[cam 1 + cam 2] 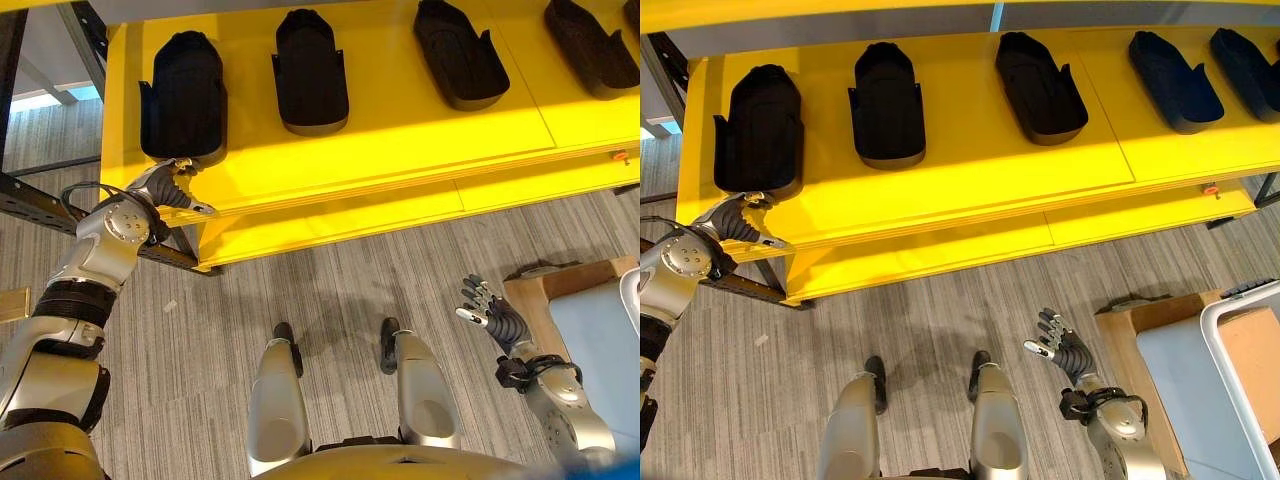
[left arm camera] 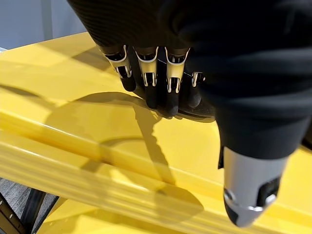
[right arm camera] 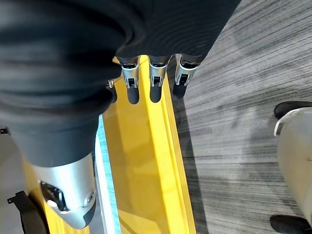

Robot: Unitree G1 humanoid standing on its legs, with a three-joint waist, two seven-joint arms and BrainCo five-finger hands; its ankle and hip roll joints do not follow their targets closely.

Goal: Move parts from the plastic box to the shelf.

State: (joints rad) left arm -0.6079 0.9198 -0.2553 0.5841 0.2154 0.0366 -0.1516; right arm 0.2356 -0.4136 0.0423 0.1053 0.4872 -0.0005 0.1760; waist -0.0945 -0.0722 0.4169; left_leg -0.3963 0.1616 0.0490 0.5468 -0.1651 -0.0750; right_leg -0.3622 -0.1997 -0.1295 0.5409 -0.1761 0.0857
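Left wrist view shows the left hand over the yellow shelf, its fingers straight and side by side, dark tips resting on the near edge of a black part that lies on the shelf; they curl round nothing. In the left eye view the same hand sits at the front left corner of the shelf, just below the leftmost part. Further along the shelf lie more black parts of the same kind in a row, well apart from one another: a second part, a third part and a fourth part near the shelf's right end. The right eye view shows a fifth part at the far right. The right hand hangs low on the robot's right over the grey floor, its fingers spread and relaxed, holding nothing. Just beside it stands a wooden stand carrying the plastic box, whose pale rim and a brown patch inside are visible; whether any parts lie in it I cannot tell.
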